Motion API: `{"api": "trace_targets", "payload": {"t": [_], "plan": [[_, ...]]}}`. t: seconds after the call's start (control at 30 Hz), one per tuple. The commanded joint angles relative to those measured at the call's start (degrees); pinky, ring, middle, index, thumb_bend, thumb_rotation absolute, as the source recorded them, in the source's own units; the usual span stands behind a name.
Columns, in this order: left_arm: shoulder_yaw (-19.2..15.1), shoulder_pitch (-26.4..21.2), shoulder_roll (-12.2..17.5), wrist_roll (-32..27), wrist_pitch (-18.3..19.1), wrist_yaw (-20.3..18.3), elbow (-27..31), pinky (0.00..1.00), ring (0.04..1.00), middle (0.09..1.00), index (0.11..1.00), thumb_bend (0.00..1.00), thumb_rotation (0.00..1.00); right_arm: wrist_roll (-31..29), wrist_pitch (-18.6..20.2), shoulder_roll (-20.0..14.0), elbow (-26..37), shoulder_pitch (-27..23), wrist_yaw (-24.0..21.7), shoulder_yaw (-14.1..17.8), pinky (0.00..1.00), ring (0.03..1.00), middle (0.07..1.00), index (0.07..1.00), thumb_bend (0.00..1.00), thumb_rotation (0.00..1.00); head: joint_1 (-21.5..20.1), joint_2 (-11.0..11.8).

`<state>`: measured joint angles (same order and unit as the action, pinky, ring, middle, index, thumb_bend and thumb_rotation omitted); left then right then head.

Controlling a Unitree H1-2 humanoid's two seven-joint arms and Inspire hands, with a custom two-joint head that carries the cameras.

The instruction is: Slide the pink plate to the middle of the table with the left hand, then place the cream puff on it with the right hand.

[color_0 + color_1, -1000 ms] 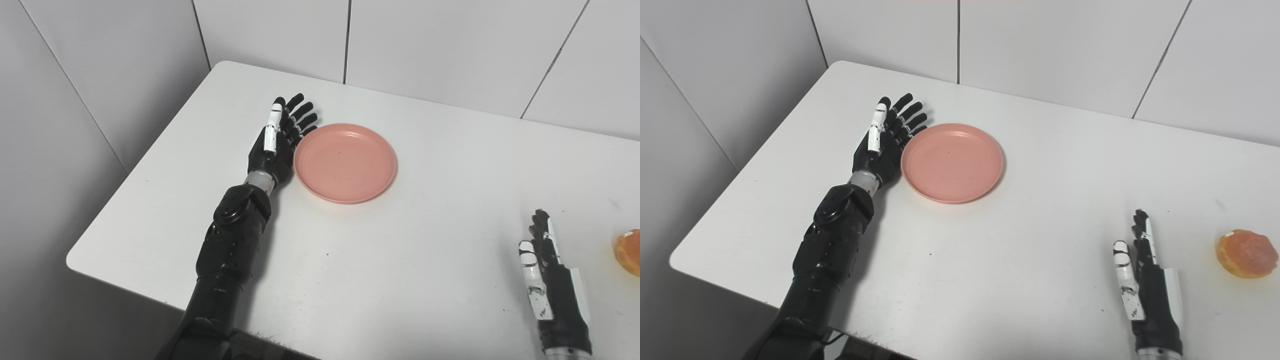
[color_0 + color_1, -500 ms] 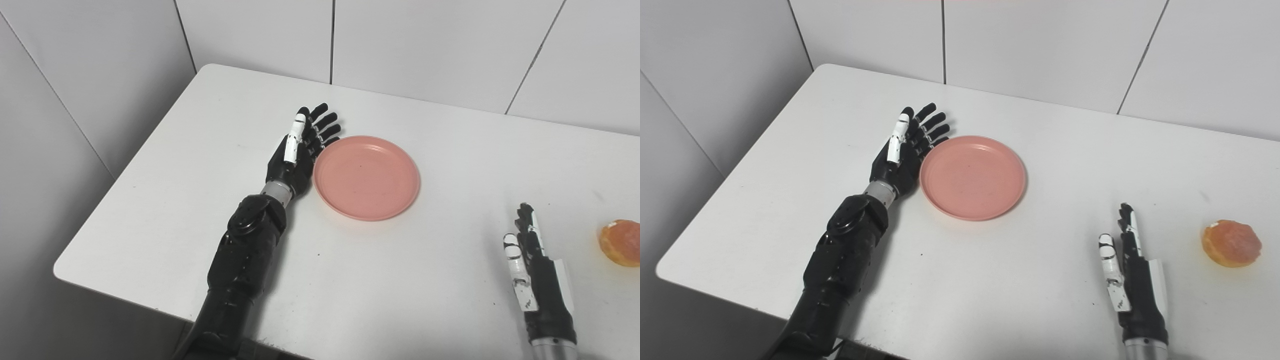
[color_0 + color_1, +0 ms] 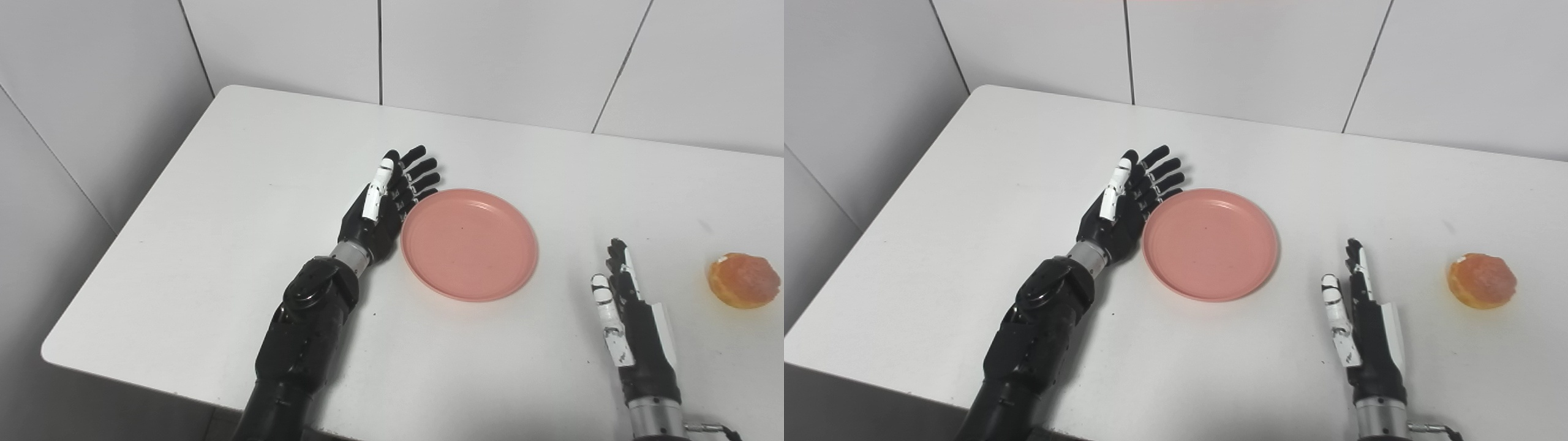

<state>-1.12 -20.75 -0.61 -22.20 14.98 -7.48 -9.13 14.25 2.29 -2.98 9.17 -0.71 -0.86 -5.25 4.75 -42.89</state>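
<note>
Pushed rightward, one smooth round pink plate point(image 3: 470, 244) sits against the spread left hand point(image 3: 386, 205). One cream puff point(image 3: 742, 280), orange and glazed, lies apart from the empty, open-fingered right hand point(image 3: 631, 315).

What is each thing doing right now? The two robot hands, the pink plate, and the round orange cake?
left robot hand: open, fingers straight, its side against the plate's left rim.
right robot hand: open, holding nothing, apart from plate and puff.
pink plate: empty, flat on the table.
cream puff: lying alone on the table, right of the right robot hand, untouched.
white table: bearing all of these.
</note>
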Motion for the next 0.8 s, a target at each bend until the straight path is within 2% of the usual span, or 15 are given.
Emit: {"api": "trace_targets", "payload": {"t": [0.0,0.43,0.73,0.77], "plan": [[1.39,2.25,-0.79,1.03,4.27,0.02,-0.37,0.86,0.877,0.876,0.863,0.41,1.0,-0.11,1.66,0.51,1.69,0.35,-0.7,-0.81,0.99,1.0,1.0,1.0,0.25,1.0,-0.68,-0.31],[4.36,4.89,-1.56,1.75,6.65,-0.7,5.46,0.86,0.869,0.879,0.865,0.41,1.0,2.02,2.27,1.08,1.62,-0.14,0.48,-1.91,0.98,0.992,1.0,1.0,0.28,1.0,-5.79,-1.3],[3.96,5.19,-1.5,1.98,6.23,-1.33,4.2,0.88,0.882,0.891,0.877,0.42,1.0,1.58,2.53,1.12,0.93,-0.47,0.4,-1.7,0.98,0.991,1.0,1.0,0.29,1.0,-6.79,-1.4],[3.94,5.15,-1.45,2.1,5.95,-1.48,3.89,0.88,0.883,0.892,0.879,0.42,1.0,1.74,2.4,1.07,0.66,-0.6,0.58,-1.62,0.98,0.99,1.0,1.0,0.29,1.0,-8.54,-1.36]]}}
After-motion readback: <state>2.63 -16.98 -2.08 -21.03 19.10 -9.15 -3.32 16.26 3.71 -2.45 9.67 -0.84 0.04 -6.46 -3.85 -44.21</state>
